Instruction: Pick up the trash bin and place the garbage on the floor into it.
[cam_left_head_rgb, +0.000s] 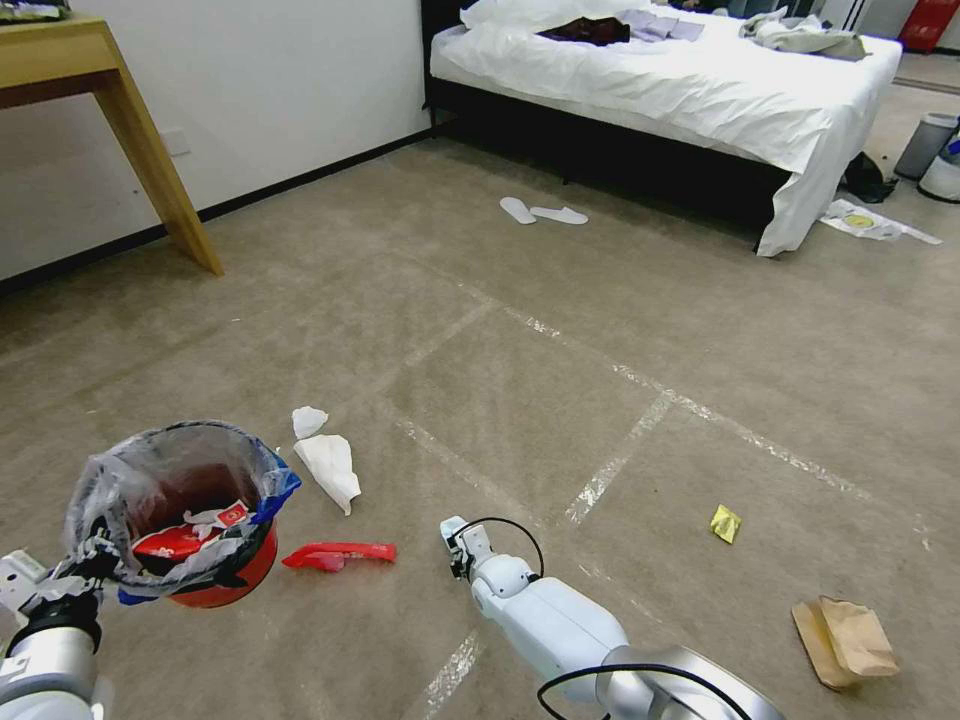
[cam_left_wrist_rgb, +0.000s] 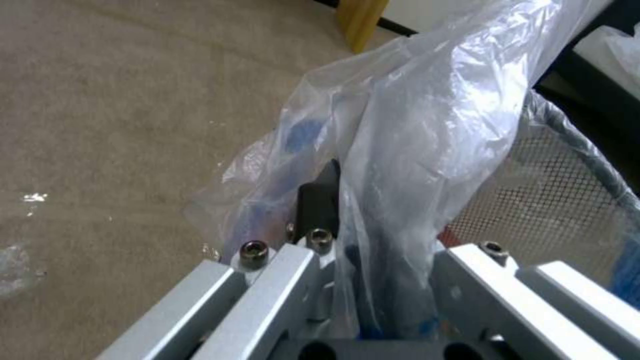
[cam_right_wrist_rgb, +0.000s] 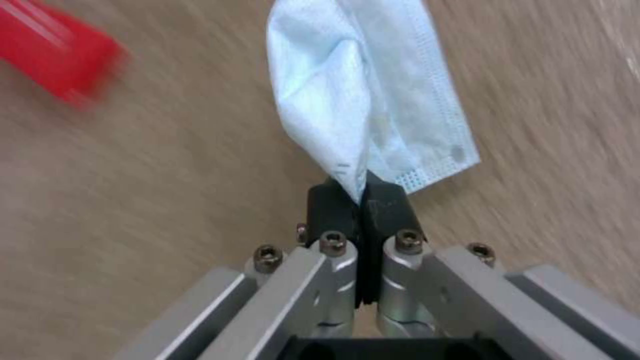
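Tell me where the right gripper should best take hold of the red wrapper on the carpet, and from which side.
Probably from above, across the narrow middle of the red wrapper: it lies flat and long on the floor, so its short width fits between the fingers.

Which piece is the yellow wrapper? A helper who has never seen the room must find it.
Start from the bed and come toward the robot along the taped floor. On the robot's right side, past the tape strips, a small crumpled yellow wrapper lies alone. The brown paper bag nearer the robot is bigger and tan; the wrapper is shiny yellow.
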